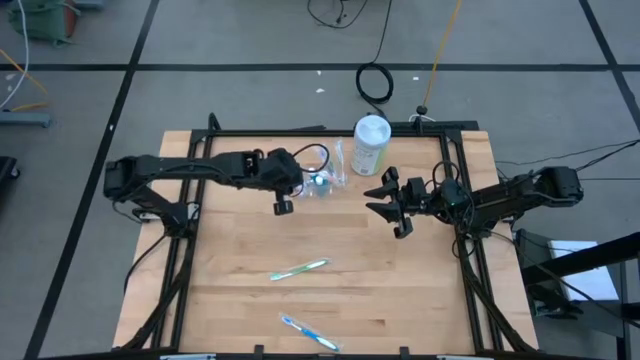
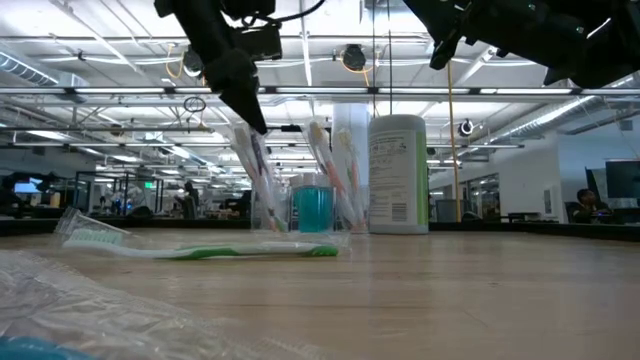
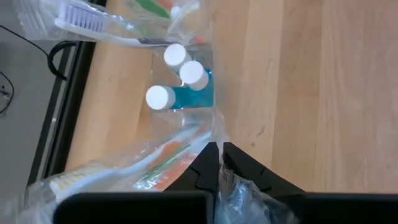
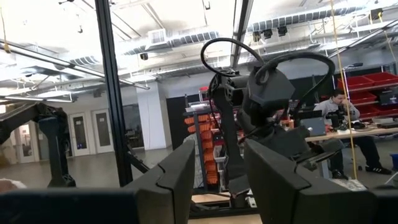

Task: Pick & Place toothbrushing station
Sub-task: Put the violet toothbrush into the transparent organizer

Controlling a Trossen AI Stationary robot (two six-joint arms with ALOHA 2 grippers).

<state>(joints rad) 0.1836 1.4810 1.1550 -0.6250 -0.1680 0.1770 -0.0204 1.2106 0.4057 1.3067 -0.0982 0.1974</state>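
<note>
Wooden table (image 1: pixel 250 300) — left end effector (image 3: pixel 219 163) pinches a wrapped toothbrush (image 3: pixel 134 168) over the cup (image 2: pixel 310 205); right end effector (image 1: pixel 388 205) spread, empty.

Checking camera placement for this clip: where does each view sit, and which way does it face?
High: overhead, straight down on the table; both arms show.
Low: tabletop height, facing the cup and canister; arms enter from above.
Left wrist: looks past the shut left tool at small white-capped bottles and wrapped toothbrushes.
Right wrist: looks past the open right tool into the room.
High and low share the canister.
</note>
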